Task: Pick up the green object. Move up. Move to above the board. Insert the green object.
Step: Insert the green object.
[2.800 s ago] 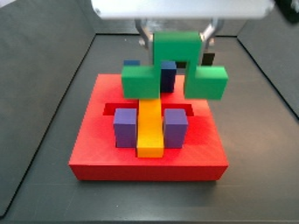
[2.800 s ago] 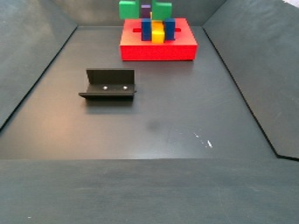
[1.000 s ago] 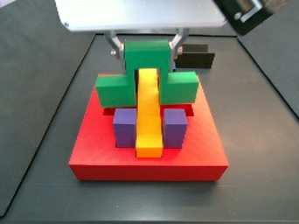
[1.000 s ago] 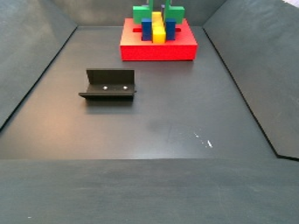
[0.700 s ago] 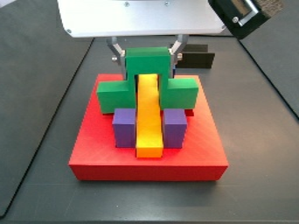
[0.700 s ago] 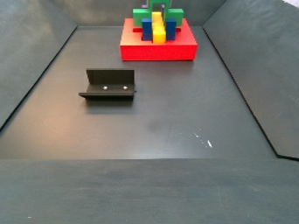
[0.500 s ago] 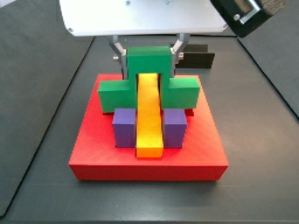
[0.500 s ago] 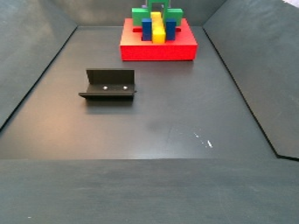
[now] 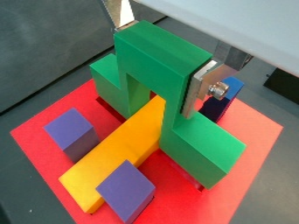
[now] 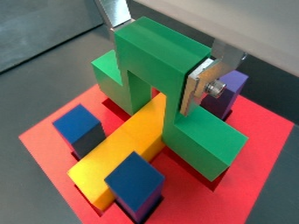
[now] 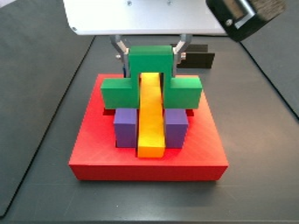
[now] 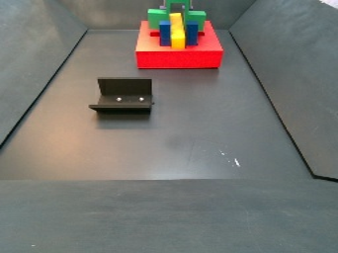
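Gripper [image 9: 163,61] sat directly over the board [image 11: 105,157], w/ silver fingers [image 10: 201,86] clamped on both sides of the green object's [image 11: 149,80] raised middle cube. Green object was held just above the board, its side cubes over the board's recess & its arch over the middle of the yellow bar [image 11: 149,118]. Yellow bar ran down the board's middle w/ purple blocks [image 11: 125,128] just beside it on either side. Black fixture [image 11: 198,59] sat behind the board. Fixture [image 12: 123,96] stood on the floor, well apart from the board, nearer the camera in a side view.
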Motion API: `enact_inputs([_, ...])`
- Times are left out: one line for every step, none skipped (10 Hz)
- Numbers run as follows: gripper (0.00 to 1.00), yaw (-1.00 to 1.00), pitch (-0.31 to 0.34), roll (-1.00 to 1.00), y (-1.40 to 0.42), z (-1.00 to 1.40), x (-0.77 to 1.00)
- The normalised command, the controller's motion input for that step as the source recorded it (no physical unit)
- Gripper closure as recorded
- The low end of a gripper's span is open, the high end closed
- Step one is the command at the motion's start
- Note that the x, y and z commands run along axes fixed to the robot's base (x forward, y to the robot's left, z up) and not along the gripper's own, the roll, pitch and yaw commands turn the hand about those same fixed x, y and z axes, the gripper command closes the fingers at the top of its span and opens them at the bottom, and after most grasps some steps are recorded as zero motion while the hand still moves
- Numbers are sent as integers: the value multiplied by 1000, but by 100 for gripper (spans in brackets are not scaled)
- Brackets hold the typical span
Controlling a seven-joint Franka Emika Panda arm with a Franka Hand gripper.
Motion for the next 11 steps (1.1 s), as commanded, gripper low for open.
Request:
enact_inputs([100, 20, -41, 49, 0, -354, -74])
enact_inputs([100, 114, -26, 0, 37, -354, -60])
enact_inputs([100, 189, 0, 0, 6, -251, 0])
enact_inputs([100, 171, 0, 19, 0, -169, 0])
enact_inputs([100, 120, 0, 120, 0, -180, 63])
enact_inputs([100, 9, -24, 149, -114, -374, 114])
enact_inputs([100, 0, -104, 70, -106, -649, 91])
enact_inputs([100, 3, -149, 53, -91, -786, 40])
enact_inputs([100, 37, -143, 103, -77, -769, 0])
enact_inputs([100, 71, -119, 94, -37, -711, 29])
enact_inputs([100, 117, -123, 79, 0, -737, 103])
